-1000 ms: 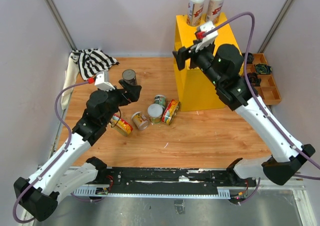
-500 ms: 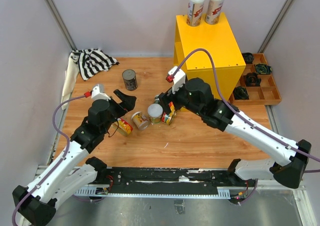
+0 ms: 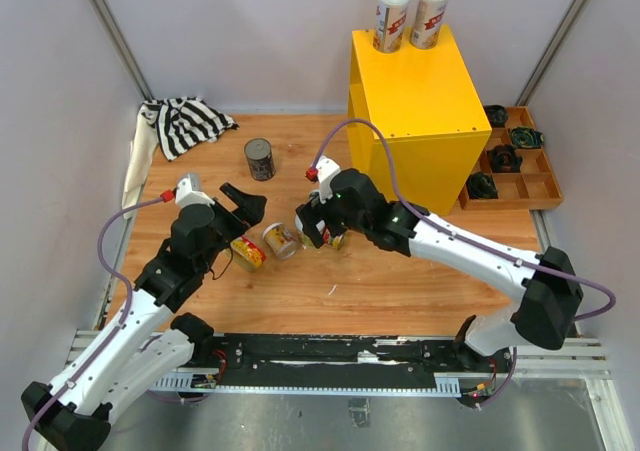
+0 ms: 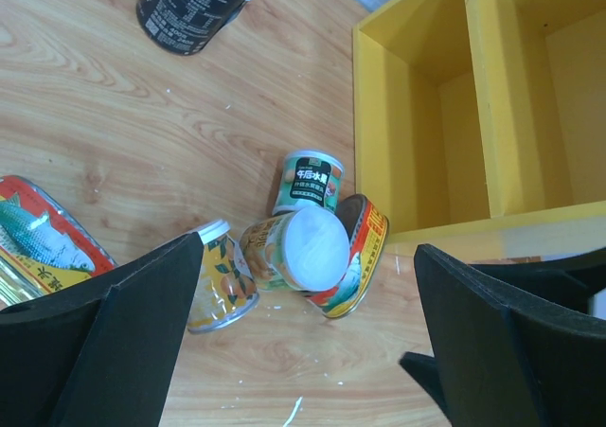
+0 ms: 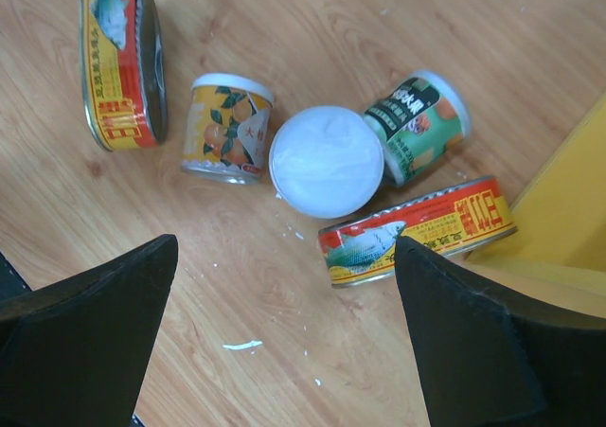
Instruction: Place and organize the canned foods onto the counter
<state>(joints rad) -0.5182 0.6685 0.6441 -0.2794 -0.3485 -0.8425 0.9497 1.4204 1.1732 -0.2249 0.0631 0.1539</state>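
The yellow counter (image 3: 420, 101) stands at the back right with two tall cans (image 3: 391, 18) (image 3: 431, 15) on its top. A dark can (image 3: 259, 158) stands alone on the wooden floor. Several more cans lie in a cluster: a fish can (image 5: 121, 62), an orange-labelled can (image 5: 230, 127), a white-lidded can (image 5: 327, 161), a green can (image 5: 418, 126) and a second fish can (image 5: 417, 230) beside the counter (image 5: 568, 209). My right gripper (image 3: 312, 221) (image 5: 286, 242) hovers open just above this cluster, holding nothing. My left gripper (image 3: 240, 199) (image 4: 309, 247) is open and empty at the cluster's left.
A striped cloth (image 3: 185, 123) lies at the back left corner. A wooden tray (image 3: 540, 186) with black round parts sits right of the counter. In the left wrist view the counter (image 4: 445, 115) shows open compartments. A small white scrap (image 3: 332, 291) lies on the floor.
My right arm swung from the counter top down and left to the can cluster, and its jaws opened wider. My left arm shifted slightly toward the near edge.
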